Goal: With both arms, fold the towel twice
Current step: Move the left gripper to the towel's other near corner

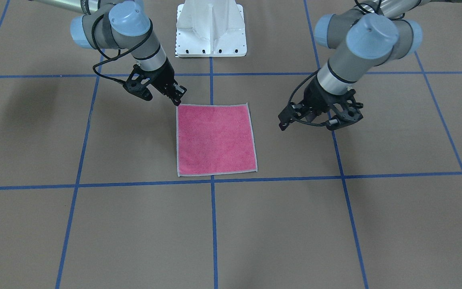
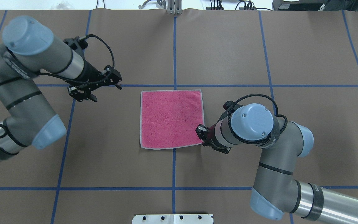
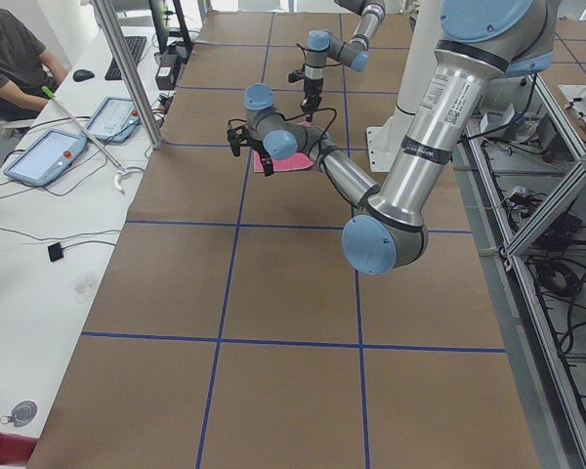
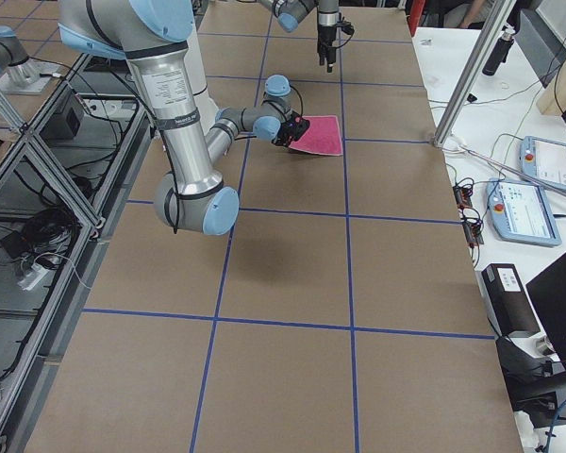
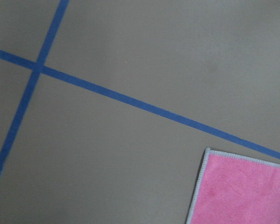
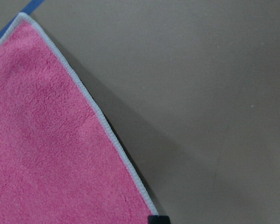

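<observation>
From the front, we see the towel [image 1: 215, 138] lying flat, pink face up; the left gripper [image 1: 308, 123] hangs spread, well apart from it. Overhead, the right gripper [image 2: 201, 133] sits at the towel's near right corner; its 2 fingers are closed.

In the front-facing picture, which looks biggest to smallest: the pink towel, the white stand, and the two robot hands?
Biggest: towel.
Then white stand, cut off at the top.
Last, left hand and right hand look about alike.
</observation>
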You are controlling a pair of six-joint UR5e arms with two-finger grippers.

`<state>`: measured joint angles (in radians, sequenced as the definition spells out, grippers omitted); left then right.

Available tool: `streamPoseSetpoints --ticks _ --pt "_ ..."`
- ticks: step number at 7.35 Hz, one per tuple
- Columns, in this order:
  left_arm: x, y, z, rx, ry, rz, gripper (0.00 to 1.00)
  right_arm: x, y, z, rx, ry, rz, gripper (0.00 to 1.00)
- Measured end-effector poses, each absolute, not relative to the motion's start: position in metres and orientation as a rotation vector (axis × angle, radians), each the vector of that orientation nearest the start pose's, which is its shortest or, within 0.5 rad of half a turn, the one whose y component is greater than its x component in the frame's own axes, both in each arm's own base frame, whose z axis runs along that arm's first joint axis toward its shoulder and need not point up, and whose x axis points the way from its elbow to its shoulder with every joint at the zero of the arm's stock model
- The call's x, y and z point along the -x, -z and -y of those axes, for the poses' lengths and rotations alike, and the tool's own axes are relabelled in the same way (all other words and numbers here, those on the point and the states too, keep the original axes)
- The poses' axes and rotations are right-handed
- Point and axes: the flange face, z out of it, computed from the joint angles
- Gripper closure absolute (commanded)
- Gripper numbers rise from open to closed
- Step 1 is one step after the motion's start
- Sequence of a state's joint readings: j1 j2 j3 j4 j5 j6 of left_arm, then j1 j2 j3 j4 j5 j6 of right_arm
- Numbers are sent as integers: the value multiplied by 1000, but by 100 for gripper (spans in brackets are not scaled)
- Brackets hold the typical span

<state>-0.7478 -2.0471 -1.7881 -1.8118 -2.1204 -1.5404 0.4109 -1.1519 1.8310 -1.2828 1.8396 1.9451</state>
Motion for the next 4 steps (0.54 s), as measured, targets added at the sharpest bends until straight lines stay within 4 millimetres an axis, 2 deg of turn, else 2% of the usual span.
streamPoseSetpoints --ticks 1,4 --pt "-427 -248 463 119 411 -1040 1 519 -275 339 241 -591 977 100" --pt "-485 -248 408 100 424 -1012 22 515 -274 335 246 -591 978 100"
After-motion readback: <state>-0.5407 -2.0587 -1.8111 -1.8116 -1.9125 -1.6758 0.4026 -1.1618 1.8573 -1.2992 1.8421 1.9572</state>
